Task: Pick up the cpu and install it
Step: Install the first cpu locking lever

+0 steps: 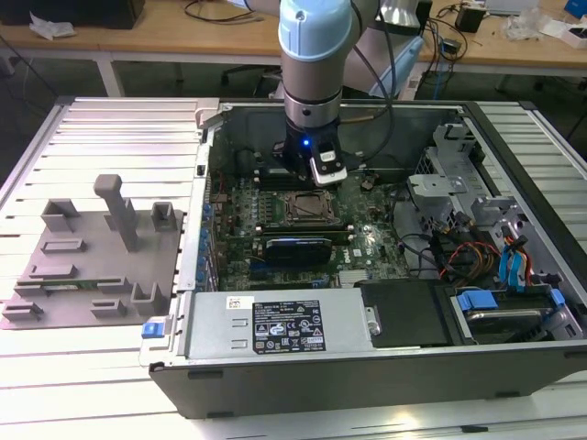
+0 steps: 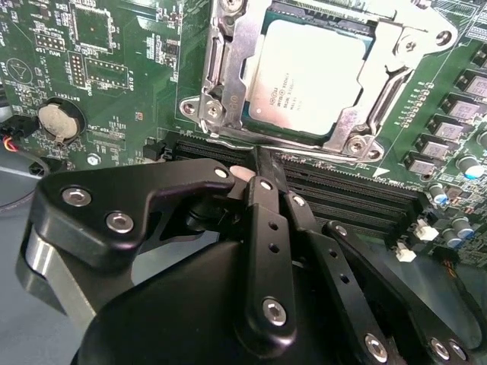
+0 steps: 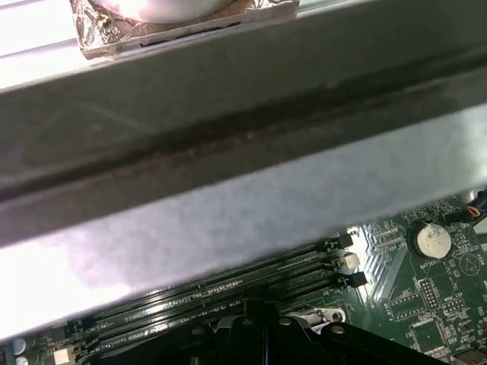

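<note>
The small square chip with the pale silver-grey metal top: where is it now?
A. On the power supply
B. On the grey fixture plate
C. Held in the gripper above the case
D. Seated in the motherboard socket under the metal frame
D: in the second wrist view the cpu lies in the socket, framed by the metal bracket, with the gripper beside it.

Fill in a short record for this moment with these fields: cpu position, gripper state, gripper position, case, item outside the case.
cpu position: the cpu lies flat in its socket frame on the motherboard
gripper state: gripper shut, holding nothing
gripper position: just beside the socket, over the memory slots, not touching the cpu
case: computer case lies open, the arm reaching down into it
item outside the case: grey fixture plate with upright posts, at the exterior view's left
</note>
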`<state>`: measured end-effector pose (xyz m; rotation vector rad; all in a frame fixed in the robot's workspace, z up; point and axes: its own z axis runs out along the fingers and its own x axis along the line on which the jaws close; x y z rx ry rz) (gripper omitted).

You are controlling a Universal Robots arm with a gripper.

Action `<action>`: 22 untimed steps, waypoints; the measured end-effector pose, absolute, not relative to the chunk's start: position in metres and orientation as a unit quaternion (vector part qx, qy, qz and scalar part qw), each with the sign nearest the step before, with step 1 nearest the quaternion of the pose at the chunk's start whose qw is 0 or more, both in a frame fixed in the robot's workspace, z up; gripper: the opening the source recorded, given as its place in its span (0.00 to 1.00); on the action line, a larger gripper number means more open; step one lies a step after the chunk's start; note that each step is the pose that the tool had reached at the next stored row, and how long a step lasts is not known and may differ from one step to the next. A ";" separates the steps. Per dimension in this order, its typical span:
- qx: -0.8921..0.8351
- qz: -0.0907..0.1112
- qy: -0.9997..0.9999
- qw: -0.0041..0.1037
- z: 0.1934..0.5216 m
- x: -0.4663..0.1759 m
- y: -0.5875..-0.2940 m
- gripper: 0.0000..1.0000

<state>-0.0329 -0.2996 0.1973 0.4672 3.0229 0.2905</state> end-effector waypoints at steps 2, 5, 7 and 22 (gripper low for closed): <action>0.152 0.095 0.983 0.035 0.197 -0.033 -0.300 0.11; 0.152 0.095 0.983 0.034 0.197 -0.033 -0.301 0.11; 0.152 0.095 0.983 0.035 0.197 -0.032 -0.301 0.11; 0.149 0.017 0.988 0.047 0.220 -0.031 -0.302 0.11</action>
